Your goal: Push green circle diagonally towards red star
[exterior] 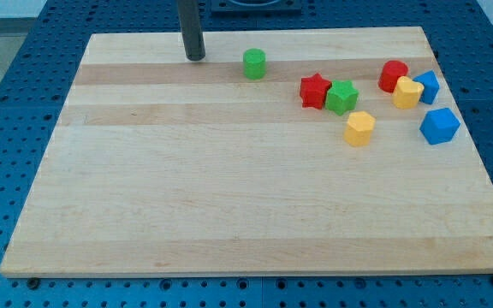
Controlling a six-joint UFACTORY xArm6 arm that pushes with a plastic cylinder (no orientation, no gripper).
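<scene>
The green circle (254, 63) stands near the view's top, a little left of centre-right. The red star (314, 91) lies to its lower right, touching a green star (342, 97). My tip (195, 57) rests on the board to the left of the green circle, apart from it by about a block's width, and slightly higher in the view. The rod rises straight up out of the view's top.
A yellow hexagon (359, 128) lies below the green star. At the view's right are a red circle (393, 75), a yellow block (407, 92), a blue block (428, 86) and a blue cube (439, 126). The wooden board (229, 205) ends close behind my tip.
</scene>
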